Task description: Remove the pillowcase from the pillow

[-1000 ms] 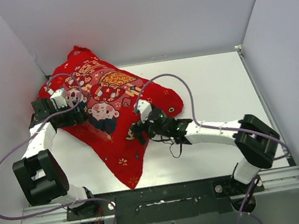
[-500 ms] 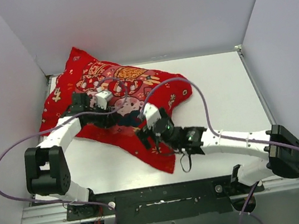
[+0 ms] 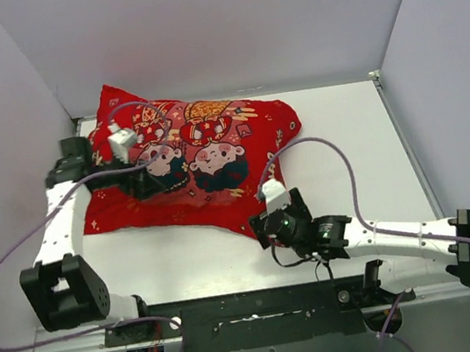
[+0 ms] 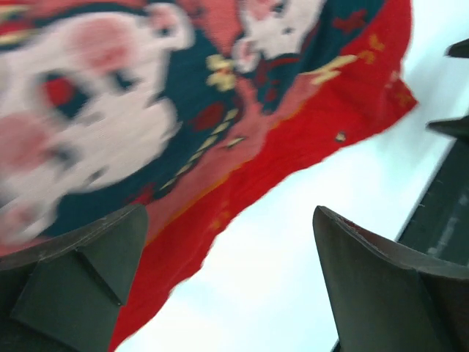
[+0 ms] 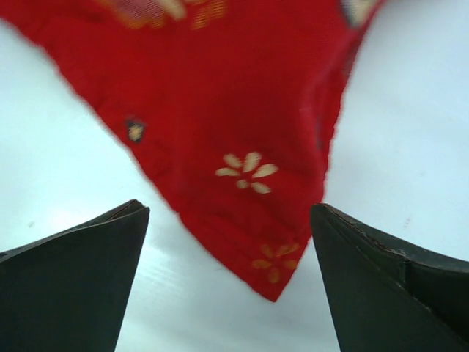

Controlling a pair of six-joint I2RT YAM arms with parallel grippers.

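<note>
The bright red pillowcase with two cartoon children lies puffed on the table's left and middle; the pillow inside it is hidden. My left gripper is open and hovers over the printed face. In the left wrist view the pillowcase fills the top left, and the left gripper holds nothing, with bare table between its fingers. My right gripper is open just off the case's near right corner. In the right wrist view that corner of the pillowcase points down between the right gripper's spread fingers, not gripped.
White walls close in the table at the left, back and right. A black rail runs along the near edge. Purple cables loop from both arms over the case and the table.
The pillowcase has swung round and spread flatter, with the children upside down. My right gripper has drawn back toward the near edge, off the corner. My left gripper has risen.
</note>
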